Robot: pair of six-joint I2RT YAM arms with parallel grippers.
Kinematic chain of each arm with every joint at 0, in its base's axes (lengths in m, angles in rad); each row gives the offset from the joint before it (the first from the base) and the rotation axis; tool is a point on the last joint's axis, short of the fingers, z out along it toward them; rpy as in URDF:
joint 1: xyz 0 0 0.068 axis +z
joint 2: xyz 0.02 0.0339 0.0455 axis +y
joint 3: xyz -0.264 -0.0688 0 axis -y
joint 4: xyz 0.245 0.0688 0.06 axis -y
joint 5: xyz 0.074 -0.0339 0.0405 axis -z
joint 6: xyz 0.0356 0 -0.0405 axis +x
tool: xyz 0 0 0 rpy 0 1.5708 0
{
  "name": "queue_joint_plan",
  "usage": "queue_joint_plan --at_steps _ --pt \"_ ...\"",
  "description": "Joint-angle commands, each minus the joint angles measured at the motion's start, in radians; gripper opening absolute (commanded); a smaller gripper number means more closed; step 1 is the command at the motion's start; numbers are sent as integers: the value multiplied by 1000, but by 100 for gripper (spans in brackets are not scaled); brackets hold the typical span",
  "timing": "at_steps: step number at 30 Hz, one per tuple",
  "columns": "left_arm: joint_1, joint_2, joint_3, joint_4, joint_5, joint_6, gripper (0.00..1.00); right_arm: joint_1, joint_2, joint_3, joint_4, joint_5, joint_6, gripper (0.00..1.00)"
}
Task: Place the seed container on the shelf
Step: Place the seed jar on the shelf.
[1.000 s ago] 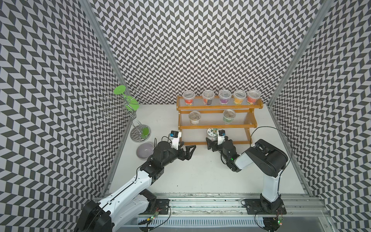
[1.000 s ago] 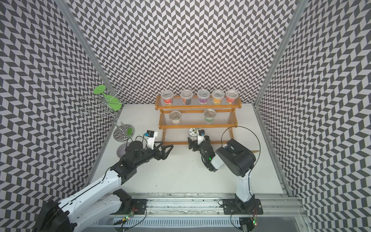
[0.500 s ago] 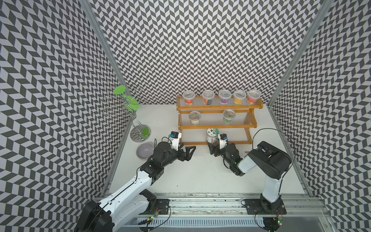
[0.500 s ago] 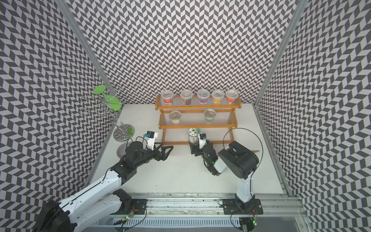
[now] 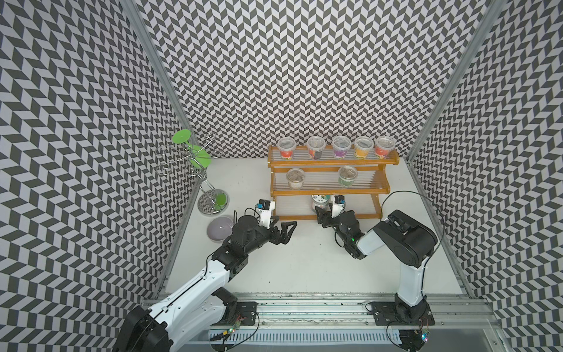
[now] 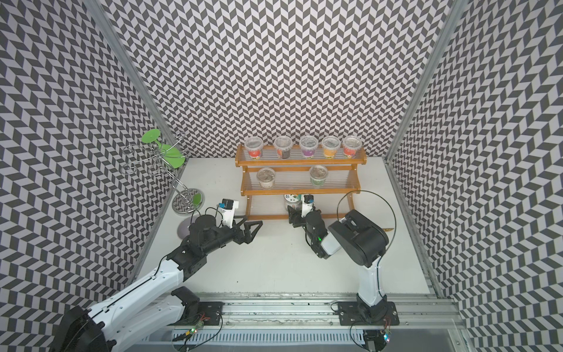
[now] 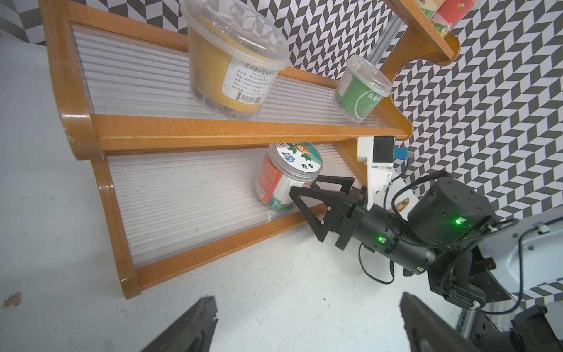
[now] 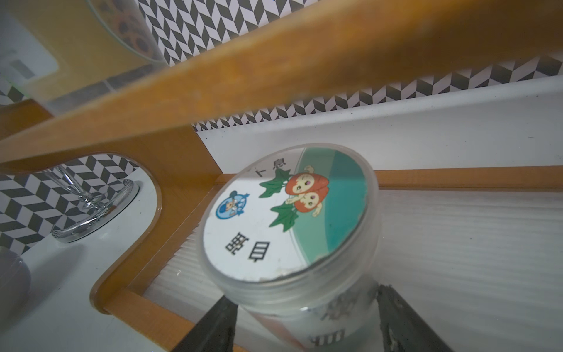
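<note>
The right gripper flanks the jar on the shelf's near bottom tier, probably steadying it; clamping unclear. The left gripper gapes idle.

The left arm and right arm are wearing white shells over black joints; thin black cables are looping alongside, and a green light is glowing.

Left gripper splayed, right gripper outstretched
</note>
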Motion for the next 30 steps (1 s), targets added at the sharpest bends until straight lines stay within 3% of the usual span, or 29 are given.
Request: queue_joint_plan --at_steps 1,11,18,22,26,30 --pt "6 -8 -5 -6 3 11 98 -7 21 26 22 28 24 72" --pt "7 -9 -9 -8 -1 12 98 -7 11 12 15 5 23 74" --pt "8 -37 -10 -24 -57 9 98 -7 -102 -119 54 -90 8 92" --pt "10 -76 -6 -51 -154 2 100 -7 -243 -246 33 -109 -8 96" --pt "10 -130 -5 -80 -300 -5 99 -7 -450 -393 -10 -28 -38 99" --pt "12 -188 0 -94 -466 5 99 -7 -754 -425 -269 116 -126 100"
